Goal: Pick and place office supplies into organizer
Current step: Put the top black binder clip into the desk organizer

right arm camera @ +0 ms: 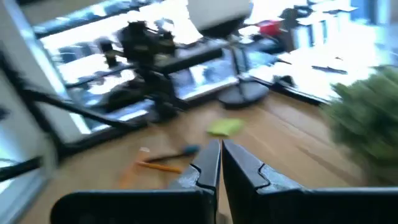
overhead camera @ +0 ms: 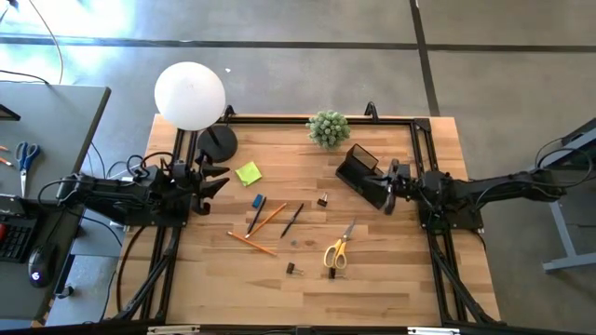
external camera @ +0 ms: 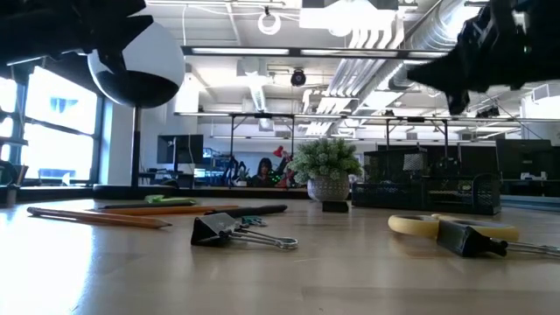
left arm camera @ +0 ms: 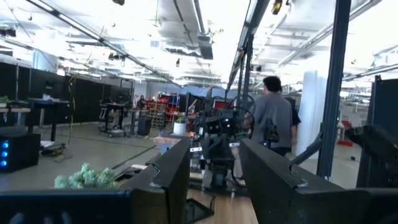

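Left claw [overhead camera: 216,177] at left edge of surface [overhead camera: 391,270], fingers spread, nothing between them. Right claw [overhead camera: 389,191] at right side, fingers pressed together, empty, just beside organizer [overhead camera: 358,167] at far right near plant [overhead camera: 328,127]. Supplies lie mid-surface: green sticky pad [overhead camera: 248,173] far left, blue block [overhead camera: 258,201], pencils [overhead camera: 265,219], dark pen [overhead camera: 292,220], yellow scissors [overhead camera: 337,251] nearer, binder clips [overhead camera: 293,269]. Lamp [overhead camera: 191,95] far left.

I see a dark metal binder clip [external camera: 229,231] on the wooden table [external camera: 131,271], yellow-handled scissors [external camera: 455,232] to its right. Orange pencils [external camera: 101,216] lie left; black mesh organizer [external camera: 426,182] stands behind.
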